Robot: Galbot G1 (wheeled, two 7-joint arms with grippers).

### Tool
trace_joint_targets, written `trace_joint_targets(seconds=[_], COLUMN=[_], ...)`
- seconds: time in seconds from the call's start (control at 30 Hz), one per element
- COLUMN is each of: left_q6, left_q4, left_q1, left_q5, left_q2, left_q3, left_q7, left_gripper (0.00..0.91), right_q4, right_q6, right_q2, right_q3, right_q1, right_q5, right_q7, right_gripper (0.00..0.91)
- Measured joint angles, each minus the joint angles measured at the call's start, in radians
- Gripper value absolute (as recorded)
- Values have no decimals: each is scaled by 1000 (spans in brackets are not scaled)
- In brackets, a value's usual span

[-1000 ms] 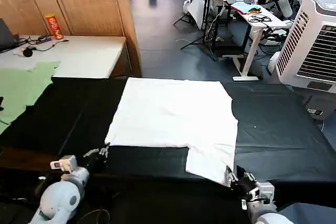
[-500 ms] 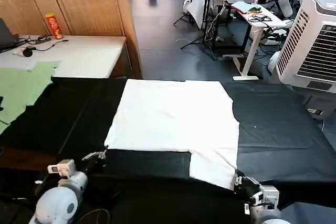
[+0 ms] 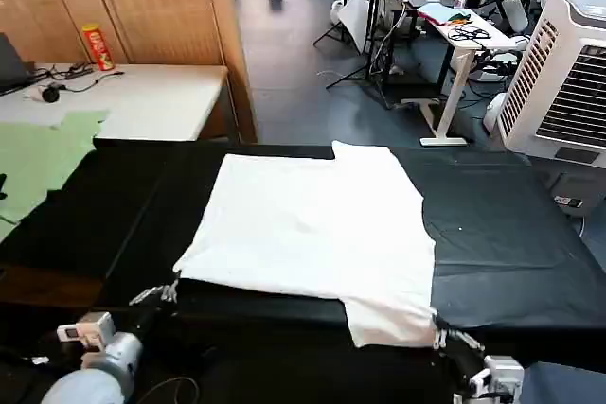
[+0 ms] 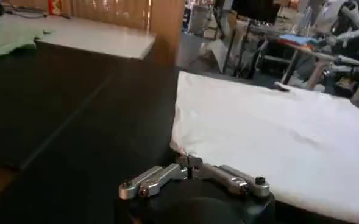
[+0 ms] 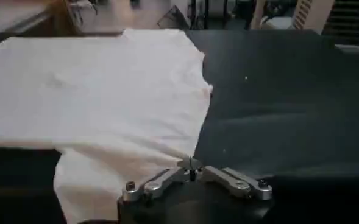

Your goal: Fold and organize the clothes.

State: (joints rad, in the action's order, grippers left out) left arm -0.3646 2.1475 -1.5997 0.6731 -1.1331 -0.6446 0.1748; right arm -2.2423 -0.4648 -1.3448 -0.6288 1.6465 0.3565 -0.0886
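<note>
Across the black table (image 3: 511, 234): a white T-shirt (image 3: 312, 224), plain side up, spread flat from the far edge almost to the near one, one sleeve reaching past the hem line at the near right corner, another at the far edge.
Left of that, well apart: a pale green garment (image 3: 38, 163) draped over the table's left end, with a white desk (image 3: 151, 96) behind it carrying a red can (image 3: 98, 46) and some cables.
Beyond the table on the right: a white slatted cooling unit (image 3: 568, 73).
At the near left corner of the shirt: the left gripper (image 3: 169, 289), fingers drawn together, tips at the very edge of the cloth (image 4: 191, 163); pinching the fabric.
At the near right corner, on the sleeve's edge: the right gripper (image 3: 441, 336), likewise closed to a point against the white hem (image 5: 191, 164); cloth sits between the tips.
</note>
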Motion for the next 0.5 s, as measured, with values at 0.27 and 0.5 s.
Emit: trace_joint_targets(seconds=[0.27, 0.5], left_q6=[16, 23], left_q4=[-65, -137], left_q1=[114, 213], left_q5=[-74, -89], left_q2=[-24, -4], left_q3=[49, 70], left_q7=[-5, -7], left_gripper=[0, 0], right_q4=[177, 292], right_q6=[44, 49], right_q2=[53, 94], right_q3=[30, 72], right_q1=[-223, -368], right_q5=[25, 52], right_q7=[7, 6], right_gripper=[39, 39])
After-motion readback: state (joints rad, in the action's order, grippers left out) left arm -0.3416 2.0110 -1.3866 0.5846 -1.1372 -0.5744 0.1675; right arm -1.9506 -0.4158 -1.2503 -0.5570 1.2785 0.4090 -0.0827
